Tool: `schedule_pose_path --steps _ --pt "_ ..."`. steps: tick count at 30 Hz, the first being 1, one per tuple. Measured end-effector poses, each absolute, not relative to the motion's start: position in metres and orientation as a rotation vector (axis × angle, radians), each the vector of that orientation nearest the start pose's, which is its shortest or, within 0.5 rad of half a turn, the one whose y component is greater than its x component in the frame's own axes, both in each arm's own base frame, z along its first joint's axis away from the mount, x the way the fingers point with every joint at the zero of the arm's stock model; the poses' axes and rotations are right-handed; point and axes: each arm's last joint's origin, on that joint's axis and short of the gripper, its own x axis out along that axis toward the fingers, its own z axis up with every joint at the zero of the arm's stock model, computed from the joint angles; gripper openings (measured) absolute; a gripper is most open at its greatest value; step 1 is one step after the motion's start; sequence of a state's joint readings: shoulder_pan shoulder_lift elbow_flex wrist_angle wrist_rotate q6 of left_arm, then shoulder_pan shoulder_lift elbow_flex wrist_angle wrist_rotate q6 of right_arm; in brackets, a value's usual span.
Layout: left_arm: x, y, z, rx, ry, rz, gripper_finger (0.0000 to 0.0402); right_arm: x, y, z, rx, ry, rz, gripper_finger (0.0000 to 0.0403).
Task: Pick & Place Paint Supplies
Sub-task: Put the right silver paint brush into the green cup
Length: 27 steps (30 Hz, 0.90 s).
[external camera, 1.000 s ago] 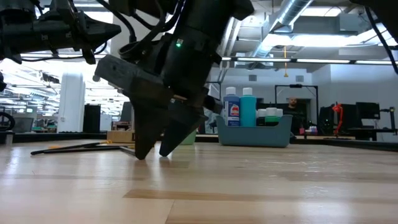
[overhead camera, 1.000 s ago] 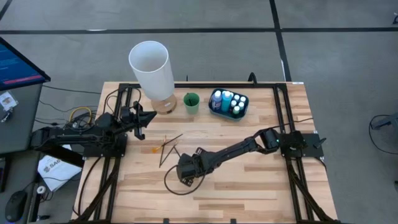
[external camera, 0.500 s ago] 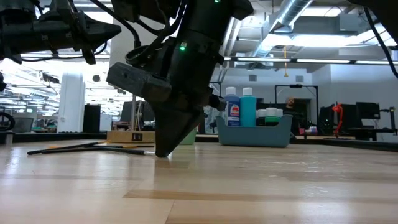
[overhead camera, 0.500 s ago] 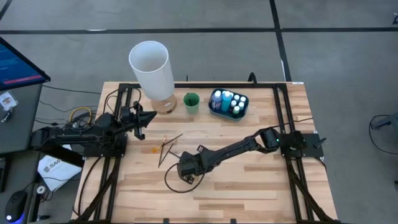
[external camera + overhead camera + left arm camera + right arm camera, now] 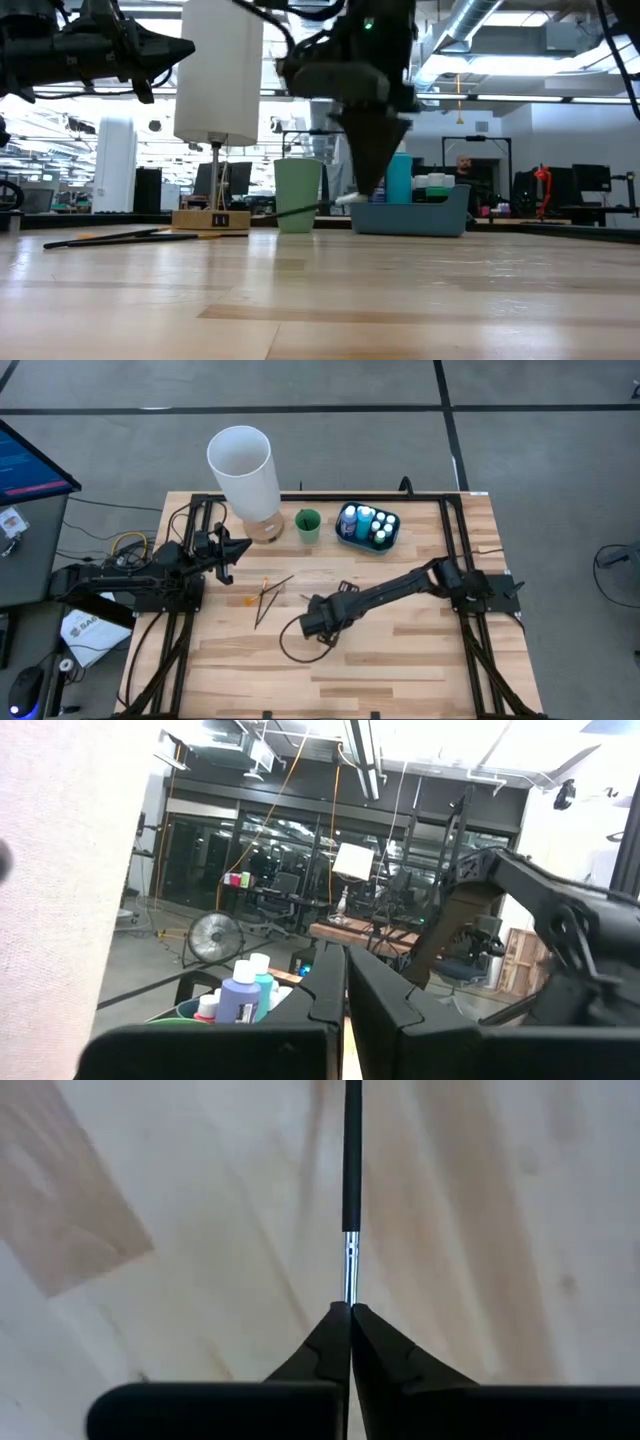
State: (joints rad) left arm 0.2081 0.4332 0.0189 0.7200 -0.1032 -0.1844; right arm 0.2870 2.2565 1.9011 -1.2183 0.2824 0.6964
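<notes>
My right gripper (image 5: 314,622) (image 5: 368,188) hangs above the table's middle, shut on a thin dark paint brush (image 5: 305,209) (image 5: 351,1160). Several more brushes (image 5: 266,598) (image 5: 130,238) lie flat on the wood to its left. White-capped paint bottles (image 5: 366,520) (image 5: 385,172) stand in the blue tray (image 5: 345,532) at the far side. My left gripper (image 5: 226,550) (image 5: 345,982) is shut and empty, held above the table's left part near the white cylinder. My right gripper pinches the brush at its silver ferrule (image 5: 350,1275), between the free ends of its two fingers (image 5: 372,170). The fingers come from above, pointing down. The brush is lifted clear of the table and sticks out nearly level from the fingertips, its dark handle (image 5: 295,210) sagging slightly.
A small green cup (image 5: 307,525) (image 5: 298,195) stands beside the tray. A tall white cylinder (image 5: 243,465) on a wooden base (image 5: 210,218) stands at the far left. Bare wood lies along the near side. A person (image 5: 470,165) shows far behind the table.
My right gripper has shut on a brush at the table top, then risen and moved a little toward the table's right edge. The brush has been lifted clear of the wood. The other brushes have stayed where they were.
</notes>
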Motion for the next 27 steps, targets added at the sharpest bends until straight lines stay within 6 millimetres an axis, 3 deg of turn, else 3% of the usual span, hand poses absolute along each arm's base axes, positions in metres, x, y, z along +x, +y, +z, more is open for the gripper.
schedule_pose_path --steps 7,17,27 --pt "0.118 0.028 0.2 -0.165 -0.335 0.28 0.0002 0.412 0.085 0.231 0.067 1.353 -0.503 0.0" --pt "0.118 0.028 0.2 -0.165 -0.337 0.279 0.0002 0.389 0.017 0.3 0.11 1.231 -0.56 0.0" --pt "0.118 0.028 0.2 -0.166 -0.337 0.279 0.0002 0.364 -0.064 0.33 0.272 1.211 -0.567 0.0"
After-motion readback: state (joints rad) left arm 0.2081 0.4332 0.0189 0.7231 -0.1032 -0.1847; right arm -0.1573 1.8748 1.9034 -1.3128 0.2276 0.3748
